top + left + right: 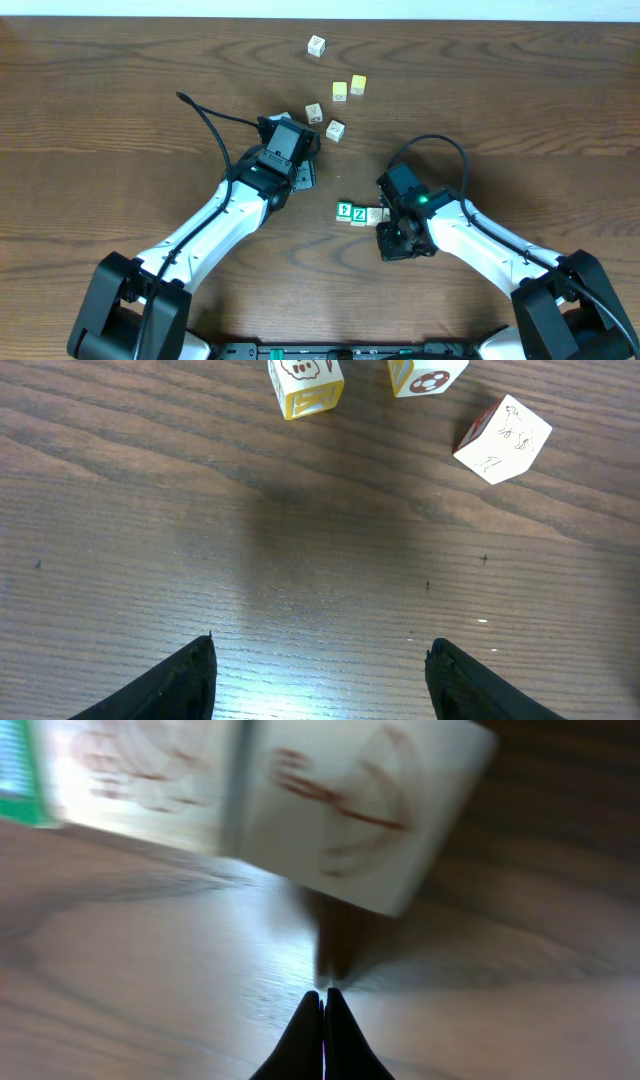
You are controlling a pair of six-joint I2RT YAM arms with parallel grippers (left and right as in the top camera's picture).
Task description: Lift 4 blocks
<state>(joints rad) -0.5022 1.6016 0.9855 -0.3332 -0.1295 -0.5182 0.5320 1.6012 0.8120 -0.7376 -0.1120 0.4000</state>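
My left gripper [320, 656] hangs spread wide and empty over the table [300, 560], with three pale cubes [305, 382] just ahead of it. My right gripper [322, 1008] is pressed together on nothing, its tips just short of the red-print block [360, 810]. That block lies in a row just beside the two green blocks [344, 210]. The blue-print block [316, 45] sits well apart, near the far edge.
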